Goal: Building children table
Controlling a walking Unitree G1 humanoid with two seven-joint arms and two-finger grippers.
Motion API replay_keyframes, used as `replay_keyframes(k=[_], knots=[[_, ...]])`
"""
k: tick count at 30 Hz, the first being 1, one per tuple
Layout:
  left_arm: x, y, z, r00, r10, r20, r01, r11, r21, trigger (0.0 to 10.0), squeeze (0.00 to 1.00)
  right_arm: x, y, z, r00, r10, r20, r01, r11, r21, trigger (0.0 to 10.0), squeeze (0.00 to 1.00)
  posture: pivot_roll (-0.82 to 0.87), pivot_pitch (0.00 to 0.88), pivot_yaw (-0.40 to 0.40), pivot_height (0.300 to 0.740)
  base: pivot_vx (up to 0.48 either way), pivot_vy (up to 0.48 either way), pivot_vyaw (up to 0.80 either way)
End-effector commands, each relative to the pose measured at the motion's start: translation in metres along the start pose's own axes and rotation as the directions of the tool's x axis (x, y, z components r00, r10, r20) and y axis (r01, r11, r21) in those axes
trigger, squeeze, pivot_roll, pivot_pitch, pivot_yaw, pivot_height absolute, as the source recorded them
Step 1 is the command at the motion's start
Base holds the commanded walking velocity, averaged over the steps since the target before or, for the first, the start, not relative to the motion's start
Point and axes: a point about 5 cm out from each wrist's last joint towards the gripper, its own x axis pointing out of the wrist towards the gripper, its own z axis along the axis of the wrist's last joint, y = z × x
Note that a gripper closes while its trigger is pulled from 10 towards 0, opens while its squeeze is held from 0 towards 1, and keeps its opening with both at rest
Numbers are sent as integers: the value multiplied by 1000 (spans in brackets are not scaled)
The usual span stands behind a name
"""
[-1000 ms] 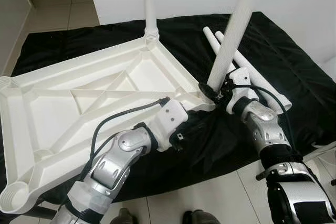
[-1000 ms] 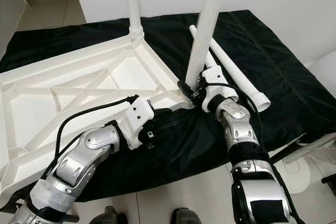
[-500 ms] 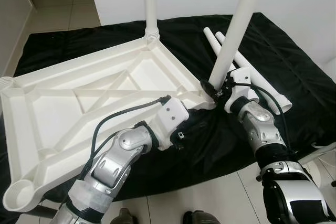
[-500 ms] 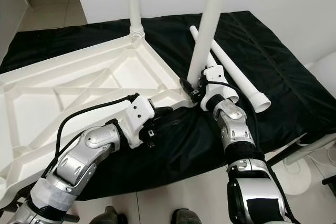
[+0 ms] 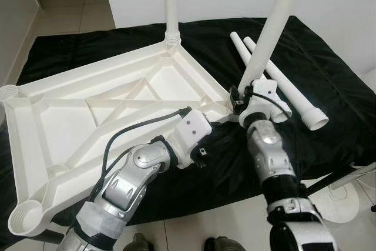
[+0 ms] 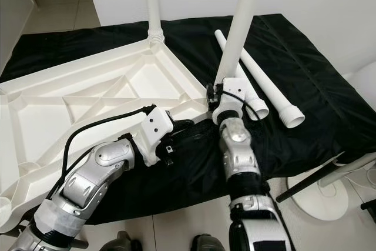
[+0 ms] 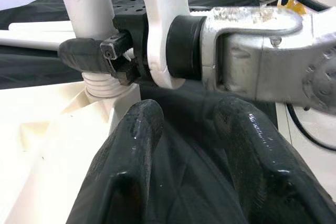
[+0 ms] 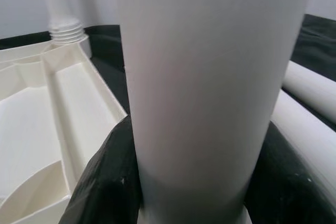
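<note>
A white plastic table top lies upside down on a black cloth. One white leg stands upright in its far corner. At the near right corner my right gripper is shut on a second leg, low on the tube; its black fingers press both sides of the tube. That leg leans slightly right, its threaded end at the corner socket. My left gripper hovers open over the cloth beside the same corner, its fingers apart with nothing between them.
Two loose white legs lie side by side on the cloth at the right. A white wall rises close behind the table. A round white stand base sits on the tiled floor at the lower right.
My right forearm has swung left, closer to the left arm, and the held leg leans a little more to the right over the corner. The left arm stays where it was.
</note>
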Motion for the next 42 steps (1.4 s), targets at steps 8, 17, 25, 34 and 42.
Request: replay_keyframes(k=[8,17,25,34,42], knots=[[2,-6,0,999,-53,4,53,999,-12,10000,0,-14,5,-16,994,-83,-75,83,997,1,10000,0,-85,59,15,740,0,0,0],[2,-7,0,999,-54,6,54,998,-12,10000,0,-16,-2,-9,999,-23,-33,24,999,27,10000,1000,-82,54,9,740,0,0,0],[2,-8,0,999,-53,5,53,998,-15,10000,0,-19,-13,-7,998,55,-19,-55,998,15,10000,0,-83,59,7,740,0,0,0],[1,-7,0,999,-45,5,45,999,-14,10000,0,-38,-15,-9,997,76,22,-77,997,23,10000,0,-80,61,4,740,0,0,0],[0,-5,1,999,-37,4,37,999,-12,10000,0,-67,-1,-20,993,118,8,-118,992,52,10000,0,-77,72,6,740,0,0,0]])
